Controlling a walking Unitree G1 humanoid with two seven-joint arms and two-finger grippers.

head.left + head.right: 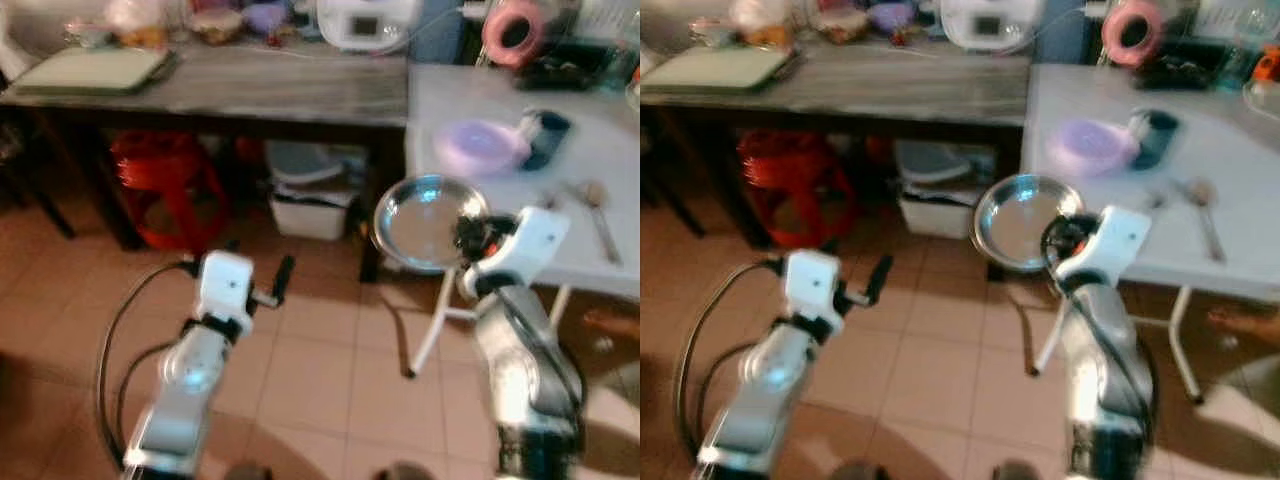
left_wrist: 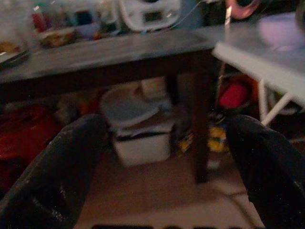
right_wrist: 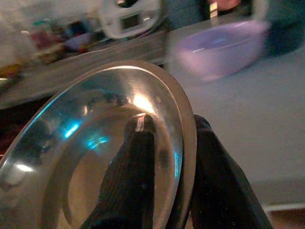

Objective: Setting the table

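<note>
- Two desks stand side by side: one dark wooden desk (image 1: 250,90) on the left and one white desk (image 1: 600,160) on the right, their edges meeting.
- One steel plate (image 1: 428,222) is in the scene. The right pincer (image 1: 472,240) holds it, tilted up on its edge, in the air just off the near left corner of the white desk, over the tiled floor (image 1: 320,370).
- In the right wrist view the plate (image 3: 95,152) sits between the two black fingers (image 3: 136,157): one finger lies against the shiny inner face, the other behind the rim, so the pincer is clamped narrowly on the rim.
- One purple bowl (image 1: 478,146) rests on the white desk near its left edge, beyond the plate; a dark object (image 1: 545,135) lies just beside it, too blurred to name.
- One spoon (image 1: 598,210) lies nearer the front edge of the white desk, well apart from the bowl.
- One pink ring-shaped thing (image 1: 514,32) stands at the far edge of the white desk.
- The left pincer (image 1: 278,285) hangs over the floor in front of the wooden desk, holding nothing; in the left wrist view its fingers (image 2: 57,176) stand wide apart.
- One white appliance (image 1: 365,22) sits at the far edge of the wooden desk, and one pale flat tray (image 1: 95,70) at its left end.
- Under the wooden desk are one red stool (image 1: 165,190) and one white lidded bin (image 1: 310,190).
</note>
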